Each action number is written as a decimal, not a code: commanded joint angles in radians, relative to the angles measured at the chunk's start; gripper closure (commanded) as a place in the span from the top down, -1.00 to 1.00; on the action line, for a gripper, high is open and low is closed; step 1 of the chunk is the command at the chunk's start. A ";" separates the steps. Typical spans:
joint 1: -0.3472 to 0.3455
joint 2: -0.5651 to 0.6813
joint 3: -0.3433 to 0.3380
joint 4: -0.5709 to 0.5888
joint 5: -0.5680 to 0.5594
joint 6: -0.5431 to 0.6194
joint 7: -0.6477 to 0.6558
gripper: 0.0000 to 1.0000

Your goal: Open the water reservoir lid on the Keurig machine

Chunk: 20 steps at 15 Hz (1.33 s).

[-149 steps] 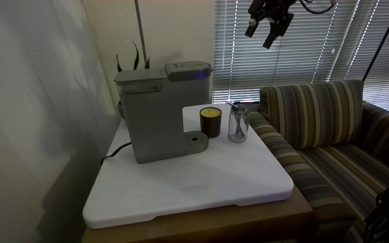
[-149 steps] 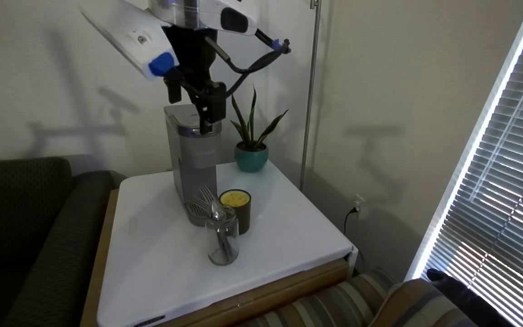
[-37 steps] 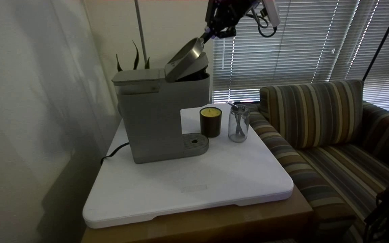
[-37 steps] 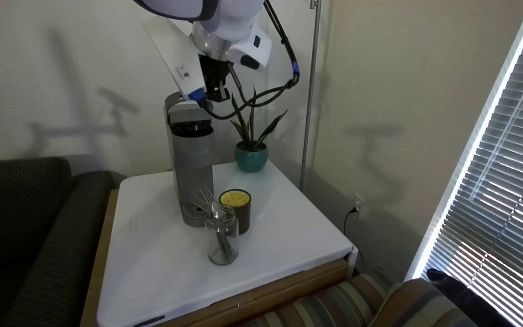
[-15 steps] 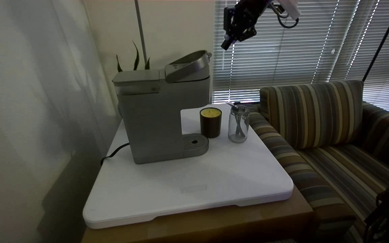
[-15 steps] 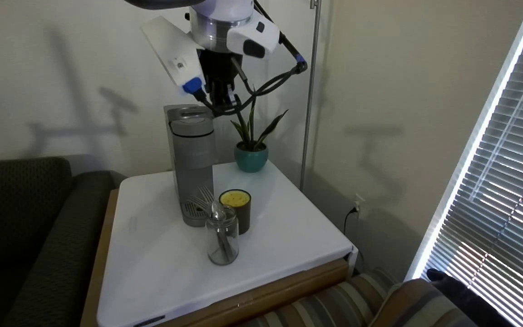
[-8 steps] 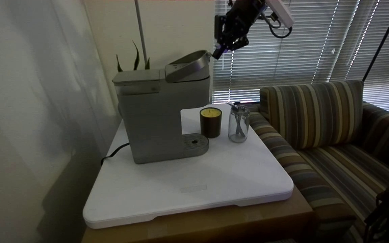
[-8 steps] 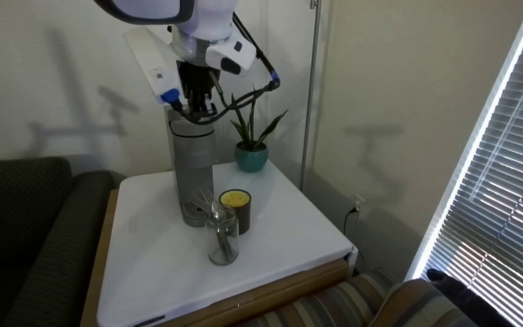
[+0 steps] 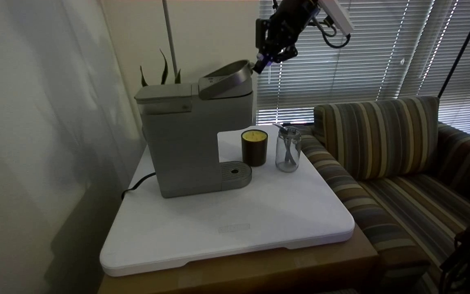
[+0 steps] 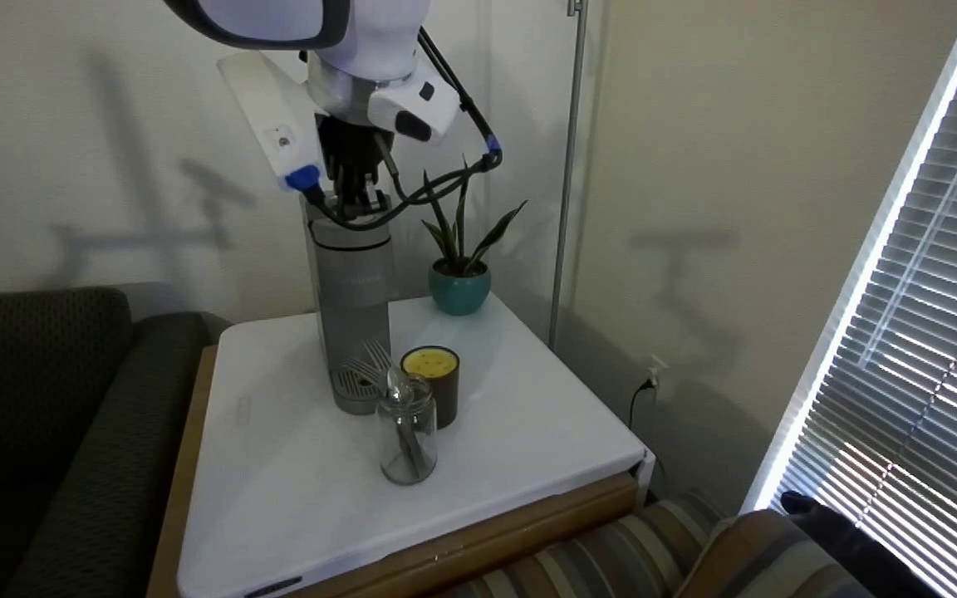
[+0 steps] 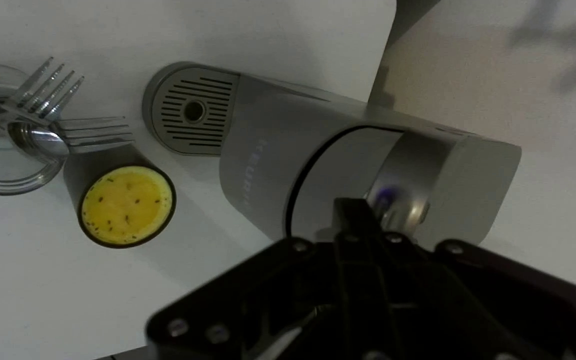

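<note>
The Keurig machine (image 9: 186, 151) stands upright on a white table in both exterior views. Its water reservoir lid (image 9: 164, 90), a flat grey panel at the rear top, lies down flat. In front of it the silver handle (image 9: 227, 83) is half raised, and the brew head below is nearly down. My gripper (image 9: 258, 67) is at the handle's front tip; whether they touch I cannot tell. From the wrist view, the gripper (image 11: 357, 207) has its fingers pressed together over the brew head front (image 11: 345, 167), nothing between them.
By the drip tray (image 9: 235, 173) stand a dark candle cup (image 9: 253, 154) and a glass jar (image 9: 287, 163) with forks and a spoon. A potted plant (image 10: 459, 291) is behind the machine. The power cord (image 9: 139, 182) runs to the wall side. A striped armchair (image 9: 382, 143) adjoins the table.
Ten seconds ago the gripper was open and the handle flat. The brew head was tilted up, then dropped with the handle half raised. Within the last second the gripper came back towards the handle.
</note>
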 commanded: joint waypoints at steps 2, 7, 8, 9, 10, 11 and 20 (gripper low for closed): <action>-0.017 -0.005 0.014 0.017 0.071 -0.026 -0.045 -1.00; -0.013 -0.024 0.010 0.024 0.103 -0.022 -0.066 -1.00; -0.013 -0.026 0.009 0.026 0.108 -0.023 -0.070 -1.00; -0.012 -0.026 0.010 0.030 0.111 -0.024 -0.072 -1.00; -0.012 -0.025 0.010 0.033 0.113 -0.025 -0.075 -1.00; -0.011 -0.023 0.011 0.038 0.115 -0.026 -0.078 -1.00; -0.009 0.007 0.015 0.094 0.121 -0.062 -0.086 -1.00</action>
